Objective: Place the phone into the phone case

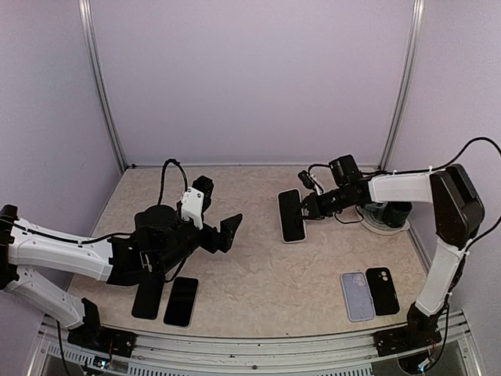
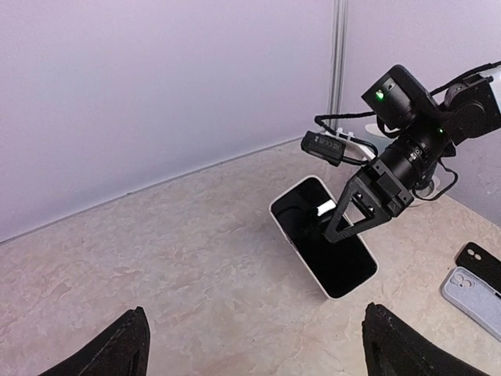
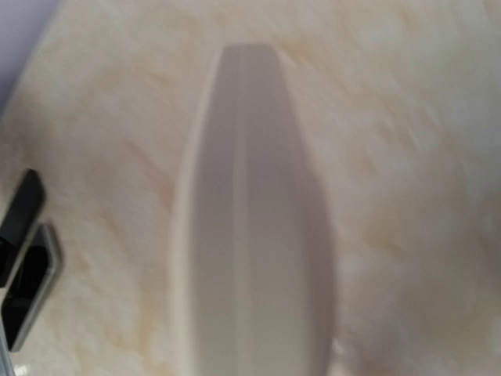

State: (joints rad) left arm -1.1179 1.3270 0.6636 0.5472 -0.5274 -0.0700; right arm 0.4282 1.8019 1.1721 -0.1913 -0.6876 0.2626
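Observation:
A phone with a black screen and white rim is at the table's middle right. My right gripper is shut on its right long edge, one finger lying across the screen. In the left wrist view the phone looks tilted, its near end by the table. The right wrist view shows only its blurred white edge up close. A lavender case and a black case lie at the front right. My left gripper is open and empty, facing the phone from the left.
Two dark flat phones or cases lie at the front left by the left arm. A white round base with a black object stands at the right. Walls and metal posts close the back and sides.

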